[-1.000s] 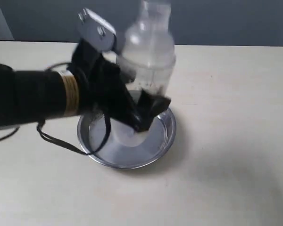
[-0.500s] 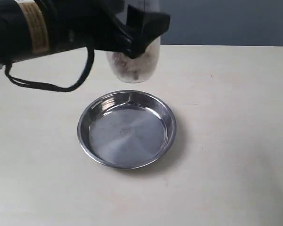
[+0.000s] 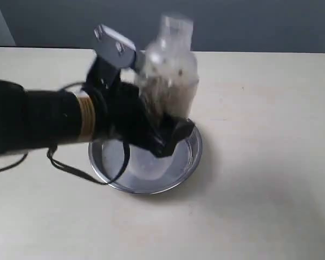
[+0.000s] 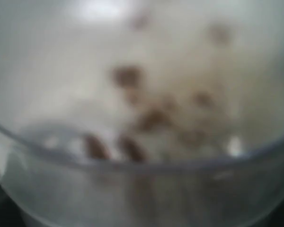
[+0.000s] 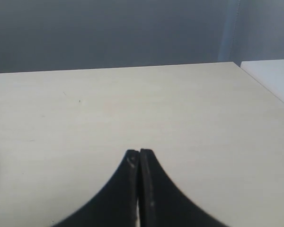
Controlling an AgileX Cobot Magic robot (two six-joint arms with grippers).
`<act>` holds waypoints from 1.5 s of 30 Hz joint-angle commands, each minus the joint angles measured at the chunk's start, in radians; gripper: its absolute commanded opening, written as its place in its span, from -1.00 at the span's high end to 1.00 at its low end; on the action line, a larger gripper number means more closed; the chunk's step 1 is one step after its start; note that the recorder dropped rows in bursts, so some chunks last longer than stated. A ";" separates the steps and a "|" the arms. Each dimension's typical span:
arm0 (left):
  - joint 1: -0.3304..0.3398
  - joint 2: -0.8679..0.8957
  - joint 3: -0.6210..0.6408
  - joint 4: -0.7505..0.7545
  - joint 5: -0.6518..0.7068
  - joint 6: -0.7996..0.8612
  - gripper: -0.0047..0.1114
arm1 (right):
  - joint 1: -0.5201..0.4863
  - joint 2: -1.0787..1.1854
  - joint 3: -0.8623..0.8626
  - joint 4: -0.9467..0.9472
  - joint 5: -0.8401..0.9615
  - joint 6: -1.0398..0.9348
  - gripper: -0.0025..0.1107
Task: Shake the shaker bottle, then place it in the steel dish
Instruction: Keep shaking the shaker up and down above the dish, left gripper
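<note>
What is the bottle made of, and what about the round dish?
The shaker bottle looks like cloudy, see-through plastic: brown beads show through its wall. The dish looks like shiny polished metal, probably steel, since it gleams silver.

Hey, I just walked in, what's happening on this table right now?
The left gripper is clamped on the shaker bottle, holding it upright over the steel dish. The bottle is blurred and its brown beads are scattered up through it, so it looks mid-shake rather than set down. The right gripper is shut and empty, off to the side over the table.
</note>
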 commanded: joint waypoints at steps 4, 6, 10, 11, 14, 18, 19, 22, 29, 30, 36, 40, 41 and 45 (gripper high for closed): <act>-0.001 -0.135 -0.139 0.017 -0.029 0.025 0.91 | -0.003 -0.005 0.001 0.001 -0.013 -0.002 0.97; -0.003 -0.047 -0.066 0.017 0.017 0.006 0.91 | -0.003 -0.005 0.001 0.001 -0.013 -0.002 0.97; -0.001 -0.058 -0.099 0.017 -0.022 0.006 0.91 | -0.003 -0.005 0.001 0.001 -0.013 -0.002 0.97; -0.001 -0.087 -0.139 0.025 -0.043 0.018 0.91 | -0.003 -0.005 0.001 0.001 -0.013 -0.002 0.97; -0.001 -0.124 -0.192 0.016 -0.018 0.040 0.91 | -0.003 -0.005 0.001 0.001 -0.013 -0.002 0.97; -0.019 0.045 -0.045 0.012 0.026 -0.024 0.91 | -0.003 -0.005 0.001 0.001 -0.013 -0.002 0.97; -0.019 0.063 -0.036 0.012 0.014 -0.042 0.91 | -0.003 -0.005 0.001 0.001 -0.013 -0.002 0.97; -0.019 -0.037 -0.102 0.020 -0.059 -0.035 0.91 | -0.003 -0.005 0.001 0.001 -0.013 -0.002 0.97; -0.017 0.026 -0.059 -0.018 0.067 0.084 0.91 | -0.003 -0.005 0.001 0.001 -0.013 -0.002 0.97; -0.017 0.067 -0.048 -0.023 0.079 0.082 0.91 | -0.003 -0.005 0.001 0.001 -0.013 -0.002 0.97; -0.017 -0.138 -0.201 0.017 0.026 0.137 0.91 | -0.003 -0.005 0.001 0.001 -0.013 -0.002 0.97; -0.017 0.012 -0.070 -0.054 0.047 0.138 0.91 | -0.003 -0.005 0.001 0.001 -0.013 -0.002 0.97; -0.017 0.062 -0.060 -0.056 0.051 0.138 0.91 | -0.003 -0.005 0.001 0.001 -0.013 -0.002 0.97; -0.017 -0.061 -0.172 -0.041 0.023 0.128 0.91 | -0.003 -0.005 0.001 0.001 -0.013 -0.002 0.97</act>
